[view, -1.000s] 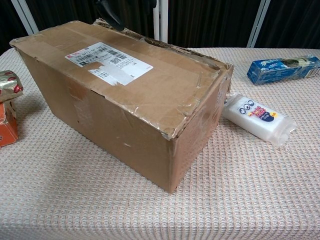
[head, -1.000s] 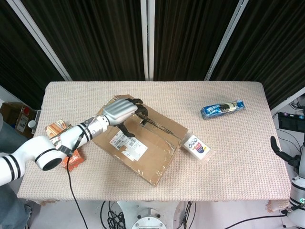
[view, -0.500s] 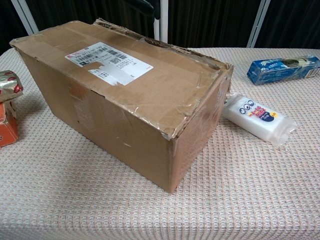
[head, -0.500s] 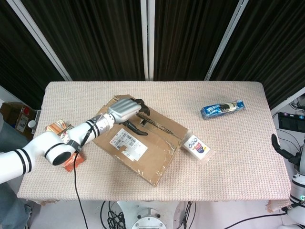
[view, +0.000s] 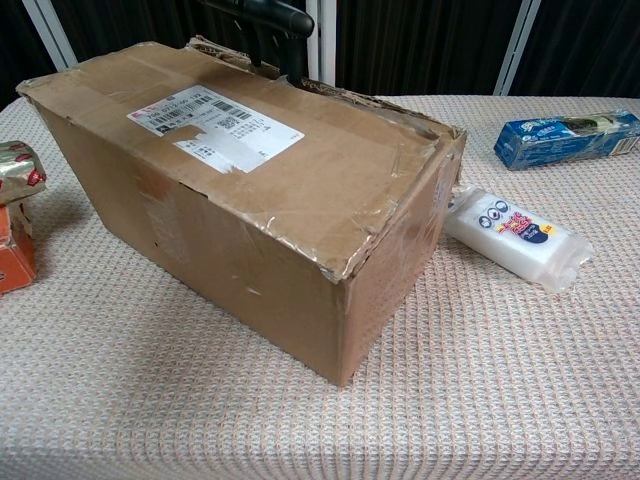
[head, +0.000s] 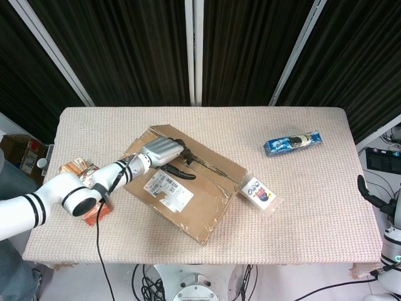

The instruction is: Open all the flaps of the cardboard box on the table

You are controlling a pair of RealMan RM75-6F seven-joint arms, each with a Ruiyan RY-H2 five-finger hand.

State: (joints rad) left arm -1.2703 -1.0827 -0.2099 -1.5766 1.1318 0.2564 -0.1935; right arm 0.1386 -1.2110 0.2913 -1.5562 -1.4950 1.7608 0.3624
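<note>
The cardboard box (head: pixel 182 185) lies at an angle in the middle of the table, its top flaps down, with a white shipping label (view: pixel 215 127) on the near flap. My left hand (head: pixel 164 152) rests on the box top at its far left end. The dark fingers (head: pixel 182 150) dip into the seam between the flaps, and the thumb is held above the near flap, not yet pinching it. In the chest view only the dark fingers (view: pixel 265 12) show above the box's far edge. Of my right hand (head: pixel 371 195) only a dark part shows at the table's right side.
A white pouch (head: pixel 258 194) lies against the box's right end. A blue packet (head: pixel 292 143) sits at the far right. Orange and red snack packs (head: pixel 80 170) lie by the left edge, under my left forearm.
My left hand has come down from above the box onto its top; its fingers have slid into the seam and the thumb has swung over the near flap. The box shifted slightly.
</note>
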